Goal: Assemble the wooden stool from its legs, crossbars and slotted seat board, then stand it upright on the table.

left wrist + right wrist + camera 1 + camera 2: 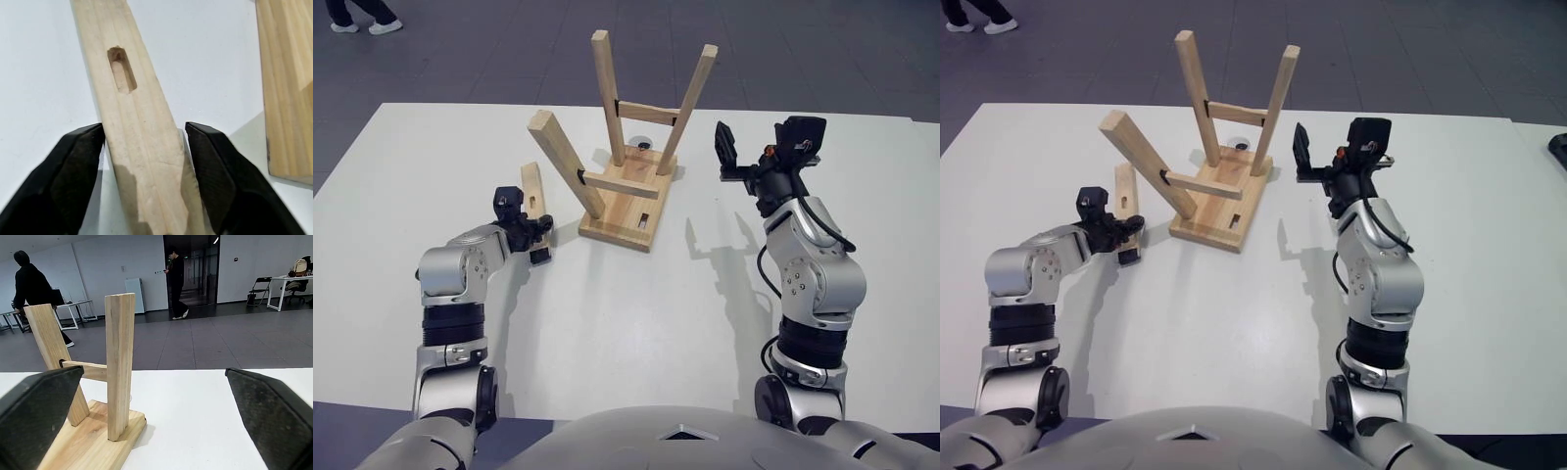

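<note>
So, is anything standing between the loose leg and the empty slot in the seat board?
Partly. The leaning leg and its crossbar rise between the loose leg and the slot. The way along the near edge of the board looks free.

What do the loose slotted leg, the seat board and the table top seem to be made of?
Pale loose leg with an oval slot: bare light wood, matt; grain lines run along it.
Flat rectangular seat board: the same pale wood, grain visible, seemingly unvarnished.
White table top: smooth, uniform white; perhaps laminate or painted board, the look leaves it open.
</note>
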Motion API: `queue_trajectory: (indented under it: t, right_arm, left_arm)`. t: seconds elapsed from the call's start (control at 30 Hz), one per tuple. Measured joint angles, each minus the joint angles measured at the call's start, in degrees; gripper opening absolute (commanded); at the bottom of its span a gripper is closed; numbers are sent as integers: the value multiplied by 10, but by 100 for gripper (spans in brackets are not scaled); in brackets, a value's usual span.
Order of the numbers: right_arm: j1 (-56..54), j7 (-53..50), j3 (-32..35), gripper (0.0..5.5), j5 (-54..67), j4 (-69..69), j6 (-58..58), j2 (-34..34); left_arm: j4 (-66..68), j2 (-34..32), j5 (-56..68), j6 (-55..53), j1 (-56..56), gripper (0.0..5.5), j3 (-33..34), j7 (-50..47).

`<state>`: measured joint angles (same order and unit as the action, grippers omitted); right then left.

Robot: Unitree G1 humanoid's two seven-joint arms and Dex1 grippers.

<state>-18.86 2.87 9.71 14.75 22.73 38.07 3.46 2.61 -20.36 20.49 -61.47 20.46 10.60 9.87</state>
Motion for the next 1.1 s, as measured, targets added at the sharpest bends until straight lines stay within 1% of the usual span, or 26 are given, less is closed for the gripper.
queue_trajectory:
  t: [0.07, 0.23, 0.37, 0.43, 0.5, 0.53, 0.57, 0.63, 0.7, 0.73, 0.77, 0.87, 0.97, 1.03, 1.1]
  right_arm:
    - [-6, -6, 2, 540, 2, 0, -5, -4]
    - [-10, -17, 3, 540, 3, 0, -9, -6]
    - [-15, -21, 5, 540, 5, -2, -10, -5]
    - [-20, -20, 17, 540, 7, -6, -9, 5]
    - [-40, -18, 52, 540, 28, -15, -5, 22]
    - [-55, -21, 78, 540, 49, -19, 0, 28]
    - [-88, -27, 124, 540, 106, -31, 12, 28]
    - [-136, -31, 168, 540, 178, -43, 24, 27]
    - [-212, -24, 188, 540, 285, -49, 39, 18]
    - [-249, -19, 184, 540, 323, -49, 44, 13]
    - [-286, -13, 170, 540, 352, -46, 47, 5]
    - [-380, -1, 93, 540, 422, -42, 59, -41]
    - [-396, 2, 64, 540, 457, -50, 61, -63]
    - [-396, -5, 63, 540, 480, -59, 59, -71]
    - [-396, -5, 63, 540, 487, -65, 53, -68]
  left_arm:
    - [12, -7, 0, -1, 5, 210, 1, 10]
    - [22, -13, -4, 14, 3, 208, -3, 28]
    - [32, -8, -28, 86, -10, 208, 5, 5]
    - [24, -10, -46, 125, -18, 208, 37, -24]
    - [-23, -28, -47, 188, -7, 208, 91, -40]
    - [-53, -42, -44, 219, 15, 208, 114, -40]
    - [-99, -62, -32, 260, 54, 208, 140, -33]
    - [-157, -78, -8, 298, 112, 208, 149, -15]
    - [-224, -83, 20, 320, 166, 208, 129, 14]
    - [-248, -84, 27, 322, 178, 208, 112, 25]
    - [-271, -83, 34, 323, 184, 208, 95, 33]
    - [-329, -72, 38, 320, 178, 208, 31, 42]
    - [-340, -55, 24, 320, 159, 208, -16, 41]
    - [-341, -46, 11, 321, 147, 208, -57, 45]
    - [-342, -42, 0, 322, 137, 208, -78, 47]
